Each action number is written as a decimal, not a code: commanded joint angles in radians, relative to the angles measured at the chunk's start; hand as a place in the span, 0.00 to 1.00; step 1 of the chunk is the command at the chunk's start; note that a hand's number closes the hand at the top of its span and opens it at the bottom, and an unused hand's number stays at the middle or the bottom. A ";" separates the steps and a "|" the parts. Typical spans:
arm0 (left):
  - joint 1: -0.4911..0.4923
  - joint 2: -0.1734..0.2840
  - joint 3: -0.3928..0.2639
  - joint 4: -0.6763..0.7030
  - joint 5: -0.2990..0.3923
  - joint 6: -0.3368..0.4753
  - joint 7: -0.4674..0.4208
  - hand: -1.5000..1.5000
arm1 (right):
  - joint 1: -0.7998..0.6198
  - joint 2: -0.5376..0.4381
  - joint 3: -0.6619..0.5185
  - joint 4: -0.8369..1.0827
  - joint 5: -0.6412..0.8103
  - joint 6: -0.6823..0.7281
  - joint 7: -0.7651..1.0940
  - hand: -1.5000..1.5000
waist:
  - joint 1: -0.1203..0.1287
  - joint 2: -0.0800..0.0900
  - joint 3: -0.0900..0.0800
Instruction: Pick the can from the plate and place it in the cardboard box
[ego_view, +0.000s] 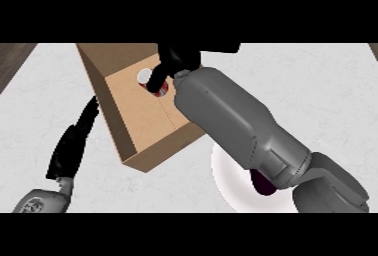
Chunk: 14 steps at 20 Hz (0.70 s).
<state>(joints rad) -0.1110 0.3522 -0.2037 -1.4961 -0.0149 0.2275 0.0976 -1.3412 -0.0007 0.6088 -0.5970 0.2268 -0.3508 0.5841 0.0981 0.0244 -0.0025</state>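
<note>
Grey right forearm fills the foreground, hiding most of the white round plate (229, 182) beneath it. Ahead, right hand (176, 60) curls around the red metal can (151, 80) inside the brown cardboard box (136, 130). Left hand (70, 145), fingers straight, lies beside the box.
</note>
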 joint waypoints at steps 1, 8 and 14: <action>0.000 0.013 0.028 0.014 0.017 -0.022 -0.018 0.50 | -0.012 0.001 0.033 0.049 -0.074 -0.046 -0.029 0.00 | 0.016 0.002 0.000; -0.026 0.018 0.030 -0.002 0.014 -0.033 0.015 0.50 | 0.024 0.001 -0.068 0.023 -0.164 -0.328 -0.172 0.00 | 0.004 0.002 0.003; 0.009 0.001 0.037 0.013 0.003 -0.012 -0.001 0.50 | 0.028 0.001 -0.215 0.005 -0.281 -0.436 -0.315 0.00 | -0.029 -0.002 0.003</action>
<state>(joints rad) -0.1031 0.3518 -0.1841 -1.5001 -0.0127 0.2125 0.1038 -1.3099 0.0000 0.4875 -0.5861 0.0128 -0.7320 0.3614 0.0920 0.0235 -0.0002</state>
